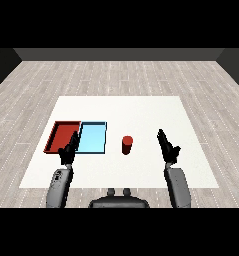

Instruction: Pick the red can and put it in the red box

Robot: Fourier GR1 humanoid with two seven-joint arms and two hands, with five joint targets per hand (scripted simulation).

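Status: nothing done yet, as far as I can judge. The red can (126,144) stands upright on the white table (141,110), just right of frame centre, untouched and well apart from both hands.

Right hand (167,146) is at centre-right of the frame, raised above the table, fingers straight and pointing up-frame, holding nothing. It sits to the right of the can with a clear gap between them. It's the nearer hand, so my guess is it does the pick.

Left hand (69,149) is at lower left, fingers also extended, holding nothing. In the picture it overlaps the seam between the two trays; I can't tell whether it touches either one or just hovers above.

Red tray (55,137) lies at left of centre, nothing in it that I can see. Light blue tray (98,131) is right beside it, between the red tray and the can.

Left to do: reach, close around the can, lift, carry it left past the blue tray, set it down in the red one. Basically the whole job. Worth watching: the can's path runs over the blue tray, and the left hand is parked near the target.
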